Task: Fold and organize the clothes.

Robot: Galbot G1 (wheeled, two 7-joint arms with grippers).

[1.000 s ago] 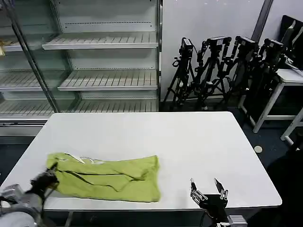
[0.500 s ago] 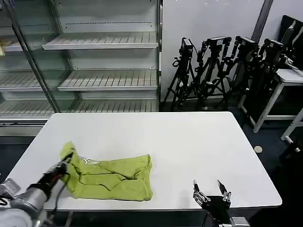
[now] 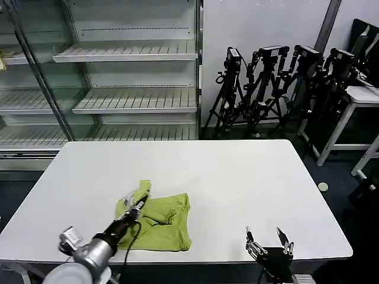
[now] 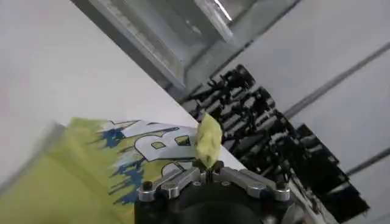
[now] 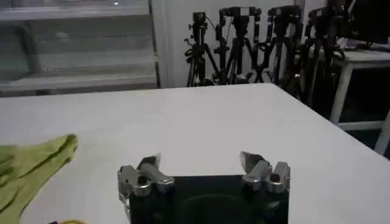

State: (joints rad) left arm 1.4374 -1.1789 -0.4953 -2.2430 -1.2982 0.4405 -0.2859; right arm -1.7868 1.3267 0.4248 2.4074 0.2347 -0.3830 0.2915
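The left gripper (image 3: 140,203) pinches a fold of the lime T-shirt (image 3: 160,222) tight between its closed fingers above the crumpled heap near the table's (image 3: 237,171) front edge, while the right gripper (image 3: 269,244) waits, fingers spread, at the front right edge.

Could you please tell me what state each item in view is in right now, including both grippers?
T-shirt: partly folded on the white table, its left edge lifted and pulled over, printed lettering showing in the left wrist view.
Left gripper: shut on a pinch of the T-shirt's fabric, over the shirt.
Right gripper: open, holding nothing, at the table's near edge.
Shelving unit: shelves bare.
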